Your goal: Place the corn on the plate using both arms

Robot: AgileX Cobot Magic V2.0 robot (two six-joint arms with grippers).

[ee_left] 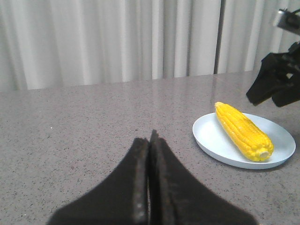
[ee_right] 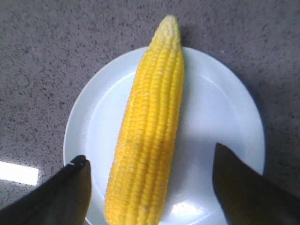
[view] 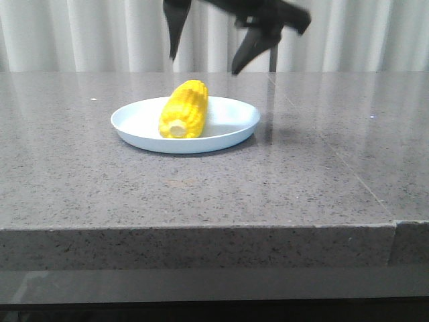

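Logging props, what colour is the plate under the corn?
Pale blue-white plate, plain; clearest in the right wrist view.

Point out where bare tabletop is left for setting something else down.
Free: the grey tabletop left of the plate, the strip between the plate and the near edge, and the stretch to its right. Crowded: the plate, where the corn lies, with the open right gripper above it.

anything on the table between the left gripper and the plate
No. In the left wrist view, only bare grey table lies between the shut left gripper and the plate. The corn lies on the plate.
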